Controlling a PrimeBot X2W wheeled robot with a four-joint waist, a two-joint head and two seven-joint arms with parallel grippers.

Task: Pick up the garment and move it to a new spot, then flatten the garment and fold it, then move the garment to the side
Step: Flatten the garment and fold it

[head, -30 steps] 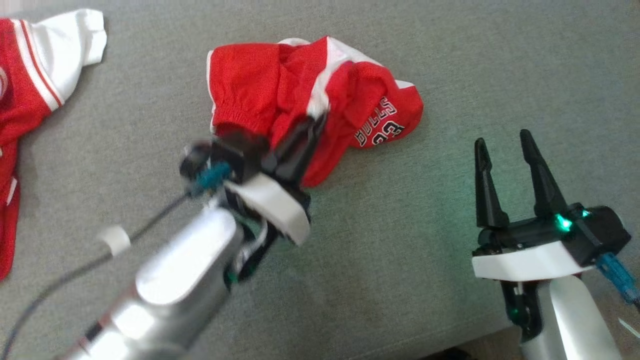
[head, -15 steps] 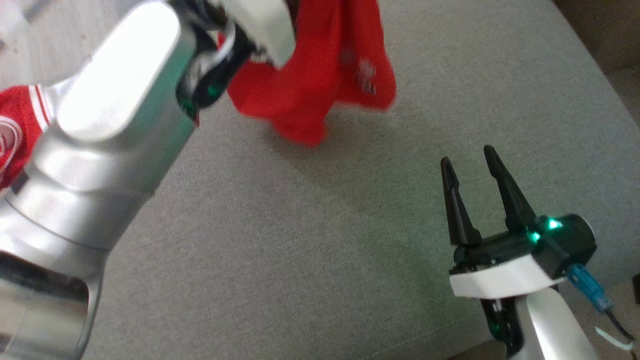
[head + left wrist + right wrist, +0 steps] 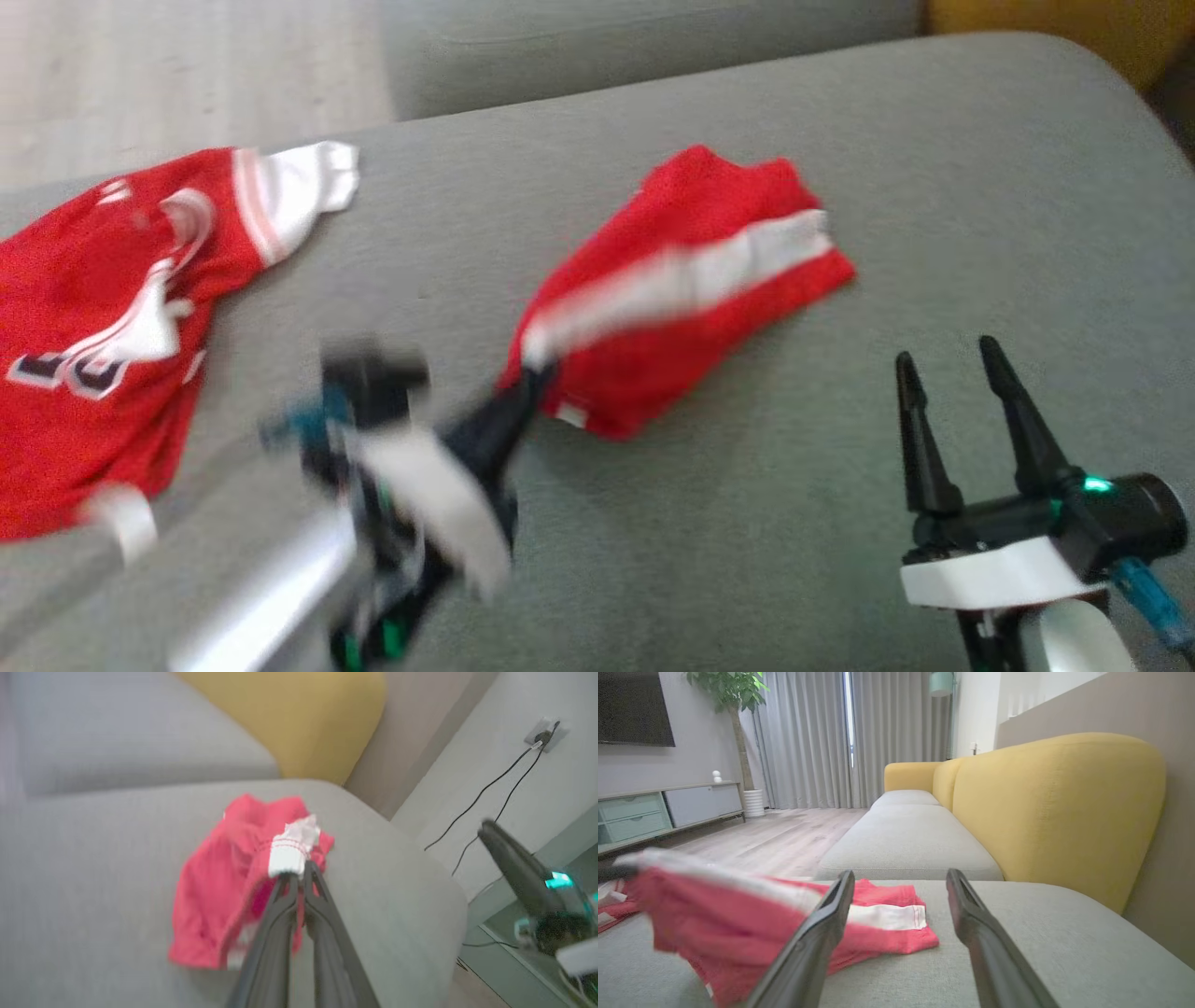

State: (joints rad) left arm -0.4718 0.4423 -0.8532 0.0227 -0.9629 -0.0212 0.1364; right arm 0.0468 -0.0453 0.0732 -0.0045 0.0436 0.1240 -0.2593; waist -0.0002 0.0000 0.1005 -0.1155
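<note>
Now: left end effector (image 3: 534, 381) low, tilted forward, pinching red garment (image 3: 691, 308) edge; right end effector (image 3: 945, 353) level, jaws apart, empty.

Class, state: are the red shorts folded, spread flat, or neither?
Neither: the shorts stretch, rumpled, from the shut jaws of the left gripper down to the cushion.
</note>
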